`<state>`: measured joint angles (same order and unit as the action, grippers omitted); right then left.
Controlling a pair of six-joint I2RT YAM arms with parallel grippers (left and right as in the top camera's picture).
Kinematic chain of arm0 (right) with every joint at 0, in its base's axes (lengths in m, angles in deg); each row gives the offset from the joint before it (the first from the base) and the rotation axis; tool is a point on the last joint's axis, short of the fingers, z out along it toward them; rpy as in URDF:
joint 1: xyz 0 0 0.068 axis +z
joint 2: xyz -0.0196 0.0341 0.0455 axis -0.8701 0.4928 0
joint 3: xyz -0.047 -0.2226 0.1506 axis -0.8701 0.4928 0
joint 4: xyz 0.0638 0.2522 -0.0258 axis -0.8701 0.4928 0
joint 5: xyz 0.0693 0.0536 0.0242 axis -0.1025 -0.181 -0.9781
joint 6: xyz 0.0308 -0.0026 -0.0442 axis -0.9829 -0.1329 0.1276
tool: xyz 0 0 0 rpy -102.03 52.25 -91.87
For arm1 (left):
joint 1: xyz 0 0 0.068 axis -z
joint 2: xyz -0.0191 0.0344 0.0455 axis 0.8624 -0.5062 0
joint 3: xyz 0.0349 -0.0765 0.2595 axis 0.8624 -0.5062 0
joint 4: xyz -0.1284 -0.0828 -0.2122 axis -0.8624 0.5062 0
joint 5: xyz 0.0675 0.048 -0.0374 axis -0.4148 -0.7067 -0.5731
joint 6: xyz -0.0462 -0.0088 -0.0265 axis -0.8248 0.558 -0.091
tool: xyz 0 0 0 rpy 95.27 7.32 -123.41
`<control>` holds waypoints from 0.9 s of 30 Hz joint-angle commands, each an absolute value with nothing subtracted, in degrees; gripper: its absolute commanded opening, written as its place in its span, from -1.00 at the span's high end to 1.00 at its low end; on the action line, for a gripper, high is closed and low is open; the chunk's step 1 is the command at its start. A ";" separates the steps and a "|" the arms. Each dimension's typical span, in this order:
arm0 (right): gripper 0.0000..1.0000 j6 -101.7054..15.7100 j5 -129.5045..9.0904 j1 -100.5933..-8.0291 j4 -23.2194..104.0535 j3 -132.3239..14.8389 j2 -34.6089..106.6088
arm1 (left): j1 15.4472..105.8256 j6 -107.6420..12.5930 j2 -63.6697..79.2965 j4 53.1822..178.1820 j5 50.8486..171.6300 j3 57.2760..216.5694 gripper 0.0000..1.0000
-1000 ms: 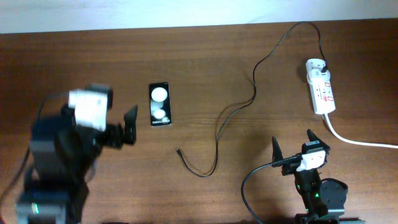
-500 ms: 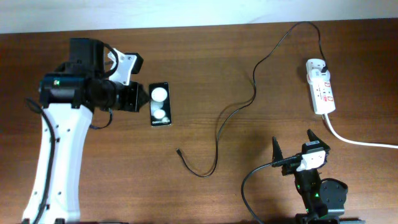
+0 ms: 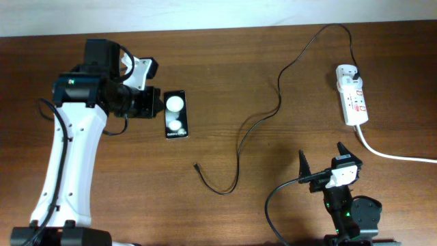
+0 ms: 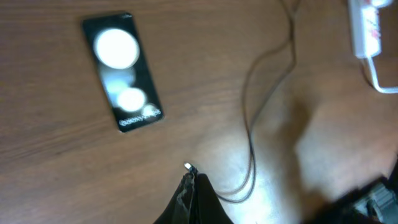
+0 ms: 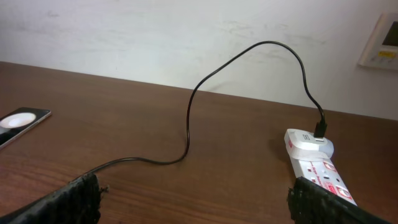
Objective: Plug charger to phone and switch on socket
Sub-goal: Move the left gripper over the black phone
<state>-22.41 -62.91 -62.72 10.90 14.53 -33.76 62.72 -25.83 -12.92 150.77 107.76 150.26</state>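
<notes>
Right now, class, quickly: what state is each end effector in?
Left end effector: closed, holding nothing.
Right end effector: open, holding nothing.

White left arm (image 3: 68, 157) reaches up from its base at the near-left corner. Wrist bent, left gripper (image 3: 151, 106) points right, jaws pressed together, empty; wrist view shows one dark closed tip (image 4: 193, 198). Right arm (image 3: 347, 208) folded over its near-right base, right gripper (image 3: 322, 158) facing away, jaws spread wide, empty.
</notes>
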 commanded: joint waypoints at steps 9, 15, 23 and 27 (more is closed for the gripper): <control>-0.97 -22.04 -62.64 -62.37 11.29 14.82 -34.04 | 63.75 -33.44 -13.60 133.44 99.98 133.40 -0.98; -0.97 -22.04 -62.62 -62.37 11.29 14.82 -34.04 | 71.27 -45.57 -17.16 127.12 86.08 129.21 -0.98; -0.97 -22.04 -62.62 -62.37 11.29 14.82 -34.04 | 73.76 -46.66 -23.69 125.31 80.79 137.03 -0.99; -0.97 -22.04 -62.62 -62.37 11.29 14.82 -34.04 | 73.96 -46.64 -28.22 121.07 80.75 137.03 -0.98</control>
